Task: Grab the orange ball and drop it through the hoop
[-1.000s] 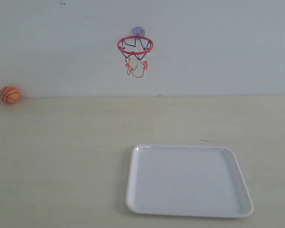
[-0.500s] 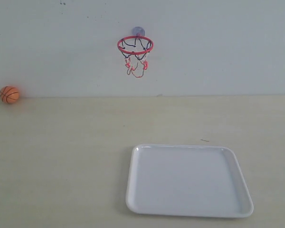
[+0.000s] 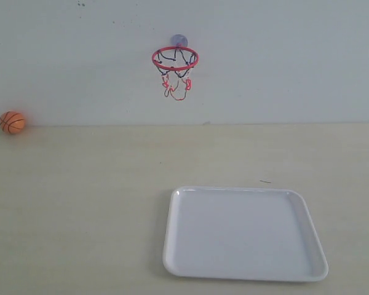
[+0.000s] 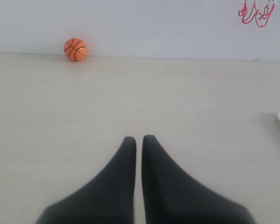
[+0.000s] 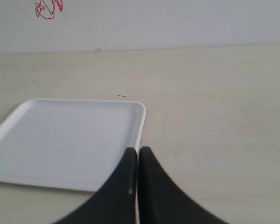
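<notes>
The orange ball [image 3: 12, 122], a small round mini basketball with thin black seams, sits at the far left on the matte pale table [image 3: 80, 203], right where it meets the smooth wall [image 3: 295, 61]. Near the middle the hoop [image 3: 175, 58], a red ring with a stringy net, hangs from a round suction cup, and a glossy white rounded-corner tray [image 3: 243, 233] lies front right. The left gripper [image 4: 139, 140] and the right gripper [image 5: 137, 150] have tapered matte black fingers pressed nearly together, holding nothing.

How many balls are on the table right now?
1. The orange ball rests on the table at the exterior view's far left, against the wall, left of the hoop and apart from the white tray. No other ball shows.
</notes>
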